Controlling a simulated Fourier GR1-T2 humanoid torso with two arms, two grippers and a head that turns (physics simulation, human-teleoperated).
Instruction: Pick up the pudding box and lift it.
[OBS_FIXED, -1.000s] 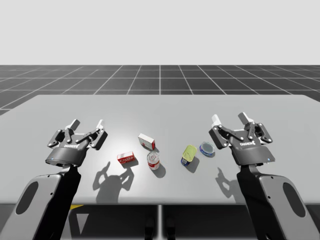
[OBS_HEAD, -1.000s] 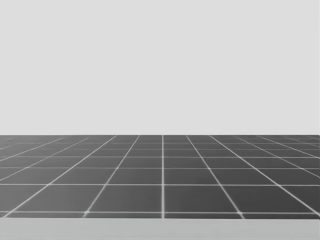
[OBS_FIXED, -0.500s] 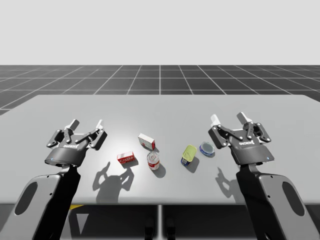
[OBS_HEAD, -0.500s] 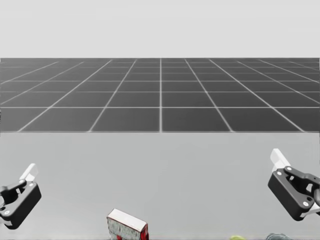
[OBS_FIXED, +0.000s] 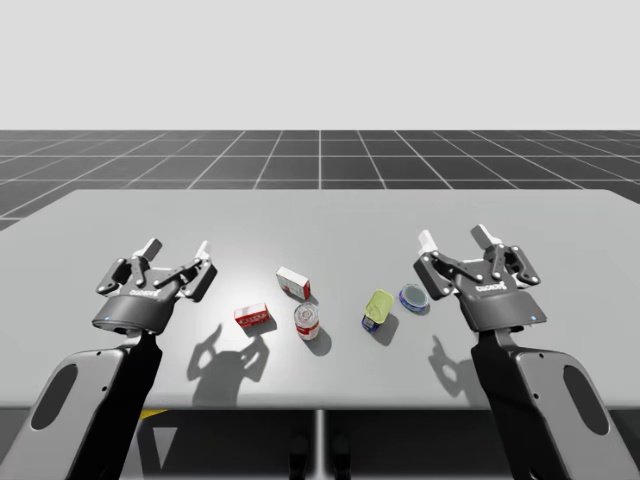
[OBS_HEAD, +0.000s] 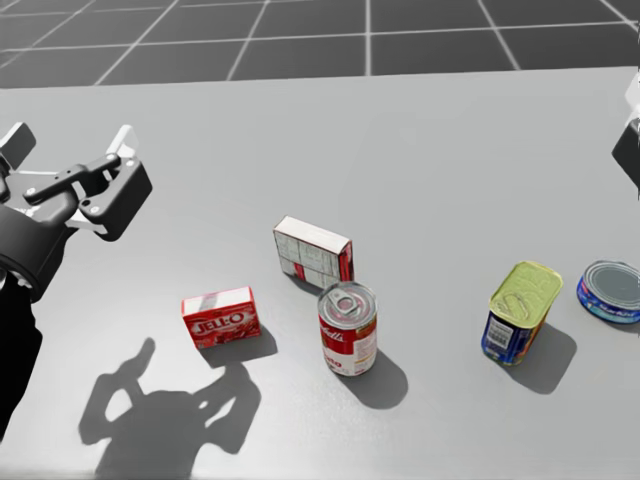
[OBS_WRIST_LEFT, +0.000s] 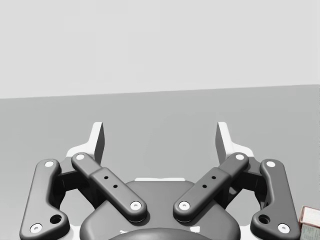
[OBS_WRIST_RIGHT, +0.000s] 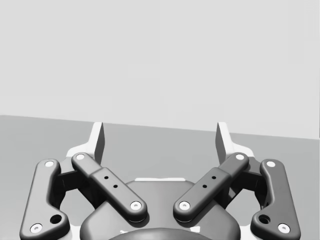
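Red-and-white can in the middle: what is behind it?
A white box with a red side stands just behind the can. The high view shows a strip of table between them, so they do not touch.

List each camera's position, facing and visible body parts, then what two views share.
High view: above the table, looking down; left gripper, right gripper.
Head view: my head, tilted down at the table; left gripper.
Left wrist view: left hand, along its open gripper.
Right wrist view: likewise, right hand.
High and head views share the red-and-white can.
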